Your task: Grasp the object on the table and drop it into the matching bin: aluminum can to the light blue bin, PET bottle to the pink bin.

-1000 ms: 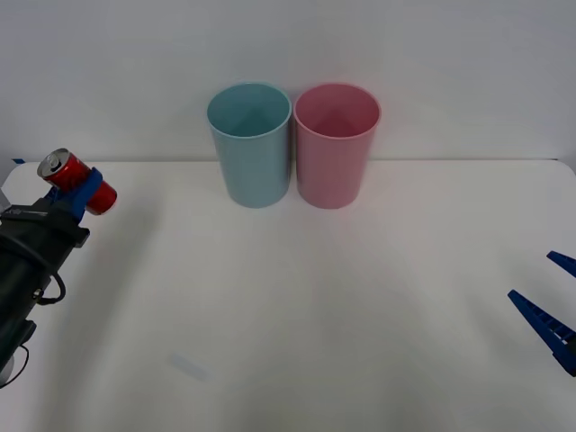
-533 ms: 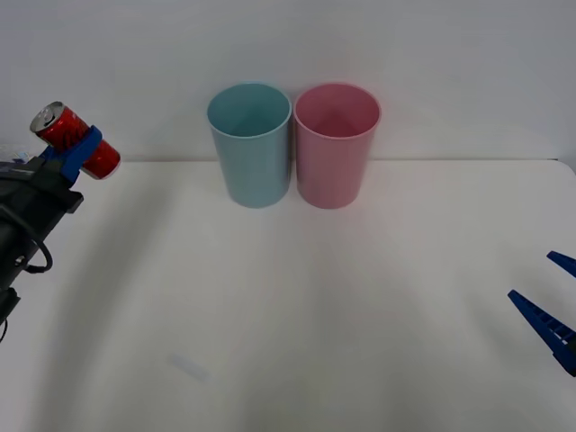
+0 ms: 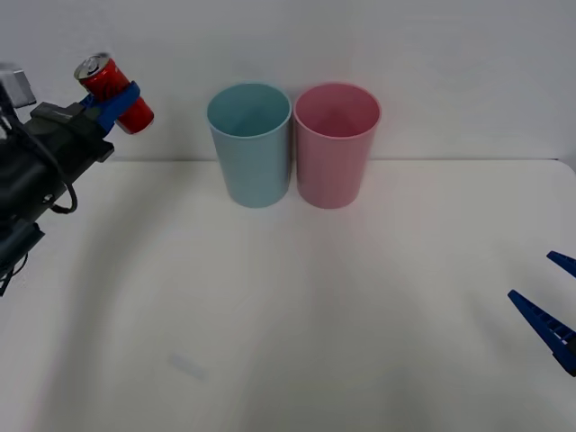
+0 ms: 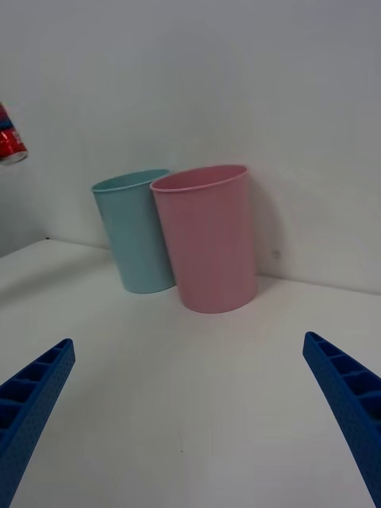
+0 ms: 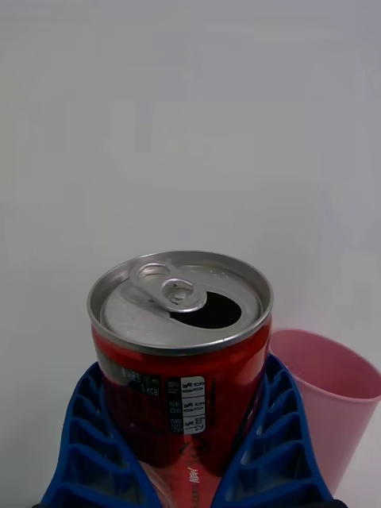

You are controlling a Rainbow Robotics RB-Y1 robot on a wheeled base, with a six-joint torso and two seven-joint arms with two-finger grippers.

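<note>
High above the table's far left, my left gripper (image 3: 119, 101) is shut on the small red aluminum can (image 3: 113, 84), which lies tilted with its silver top pointing up and left. The left wrist view shows the can (image 5: 181, 349) clamped between the blue fingers (image 5: 87, 436), its pull-tab opening showing. The light blue bin (image 3: 249, 144) stands upright at the back middle of the white table (image 3: 297, 306), to the right of the can and lower. The pink bin (image 3: 336, 144) touches its right side. My right gripper (image 3: 553, 301) waits open at the right edge, well above the table.
A plain white wall rises behind the bins. A faint mark (image 3: 187, 365) lies on the tabletop near the front left. The right wrist view shows the two bins (image 4: 178, 238) side by side and the can (image 4: 9, 141) far off.
My left gripper has lifted the can upward and to the right, from beside the table's left edge toward the light blue bin. The right arm has stayed still.
</note>
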